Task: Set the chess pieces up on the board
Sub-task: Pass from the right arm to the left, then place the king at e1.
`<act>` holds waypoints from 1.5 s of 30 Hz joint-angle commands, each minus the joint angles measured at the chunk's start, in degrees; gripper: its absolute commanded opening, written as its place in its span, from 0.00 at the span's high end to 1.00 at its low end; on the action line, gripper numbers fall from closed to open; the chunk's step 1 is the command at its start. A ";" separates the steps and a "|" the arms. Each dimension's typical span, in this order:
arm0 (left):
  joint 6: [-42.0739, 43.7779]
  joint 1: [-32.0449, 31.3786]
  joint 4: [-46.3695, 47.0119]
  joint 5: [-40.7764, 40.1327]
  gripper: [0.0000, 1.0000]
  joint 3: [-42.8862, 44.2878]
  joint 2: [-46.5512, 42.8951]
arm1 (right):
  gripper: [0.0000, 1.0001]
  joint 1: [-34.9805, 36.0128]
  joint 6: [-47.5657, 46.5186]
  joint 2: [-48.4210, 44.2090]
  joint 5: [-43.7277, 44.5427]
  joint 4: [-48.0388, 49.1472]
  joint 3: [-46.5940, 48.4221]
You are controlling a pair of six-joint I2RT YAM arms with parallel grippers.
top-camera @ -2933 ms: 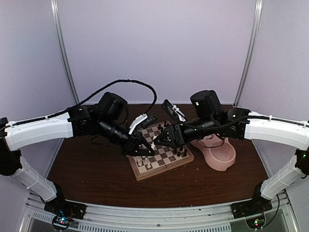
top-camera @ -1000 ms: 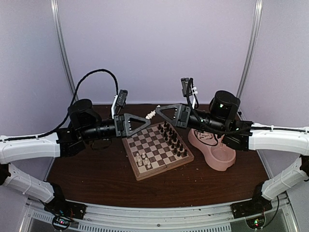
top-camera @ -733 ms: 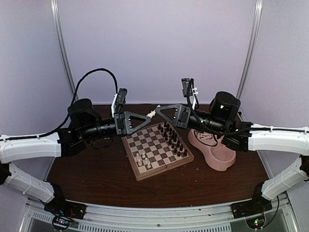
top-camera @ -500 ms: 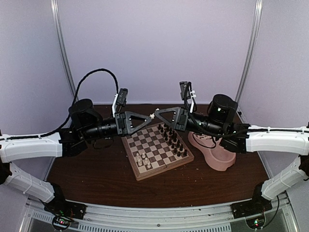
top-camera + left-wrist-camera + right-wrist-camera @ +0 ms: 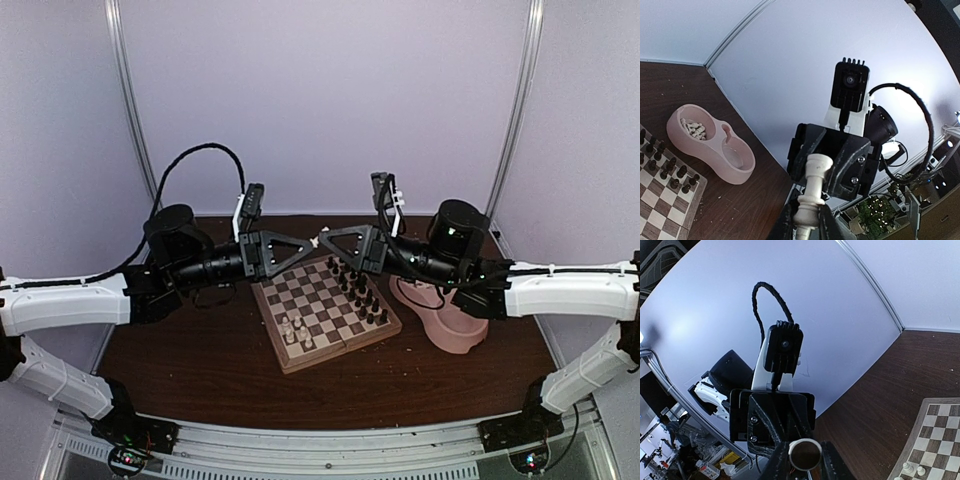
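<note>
While both arms hang level above the board (image 5: 310, 300), I see one cream piece (image 5: 812, 192) bridged between them in mid-air, well clear of the squares; the left gripper (image 5: 804, 227) is pinched on its head end, and the right gripper (image 5: 804, 456) flanks its round base but is now opening; I judge this a handover, with the right side letting go. I expect the piece to be light, rigid and smooth, a turned shape whose tapers can squirt out from flat fingers; the narrow stem beneath the head looks the surest place to hold, leaving the base free to stand. More cream pieces (image 5: 692, 129) lie in the pink bowl (image 5: 735, 167); a few cream ones (image 5: 297, 330) stand by the board's near edge; dark ones (image 5: 360, 290) fill its right side.
</note>
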 commanded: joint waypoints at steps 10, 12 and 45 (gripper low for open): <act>12.49 7.89 -45.18 -2.96 0.97 9.58 -6.66 | 0.41 0.03 -9.07 -11.01 10.59 -17.59 -7.01; 15.09 9.28 -53.61 -5.57 0.97 11.92 -6.50 | 0.40 -0.19 -10.98 -14.00 12.77 -21.89 -8.09; 34.75 14.95 -98.58 -9.23 0.99 51.47 40.12 | 0.43 -6.20 -18.33 -18.24 19.16 -43.55 -6.12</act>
